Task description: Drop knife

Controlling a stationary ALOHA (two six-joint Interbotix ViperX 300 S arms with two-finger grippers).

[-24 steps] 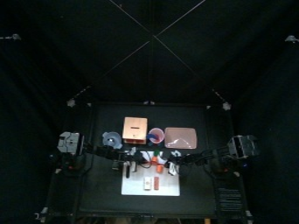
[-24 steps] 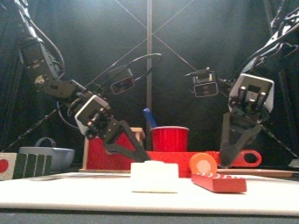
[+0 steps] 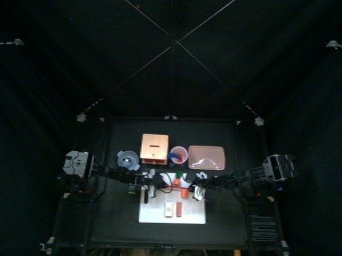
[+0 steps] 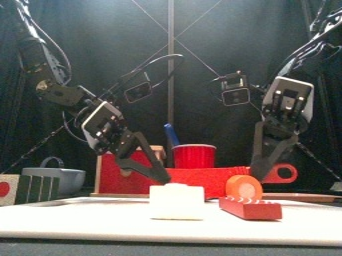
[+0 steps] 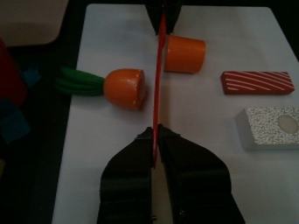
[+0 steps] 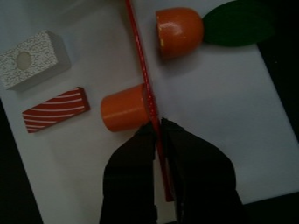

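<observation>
The knife [image 5: 160, 79] is a thin red stick held above the white cutting board [image 5: 100, 184]. In the left wrist view my left gripper [image 5: 156, 133] is shut on one end of it. In the right wrist view my right gripper [image 6: 158, 124] is shut on the knife [image 6: 140, 79] too. Under the knife lie a carrot piece with a green top [image 5: 122, 86] and an orange stub [image 5: 184, 52]. In the front view the left gripper [image 4: 144, 168] and the right gripper [image 4: 259, 168] hang over the board; the knife shows between them.
A red striped block [image 5: 260, 80] and a white speckled block [image 5: 272, 129] lie on the board. A red cup [image 4: 195, 158] and a red box [image 4: 123, 178] stand behind. A wooden box [image 3: 156, 148] and a pink plate [image 3: 207, 157] sit farther back.
Both grippers have shifted slightly, a little higher in the front view. The knife stays gripped and the orange stub on the board has moved a little to the right.
</observation>
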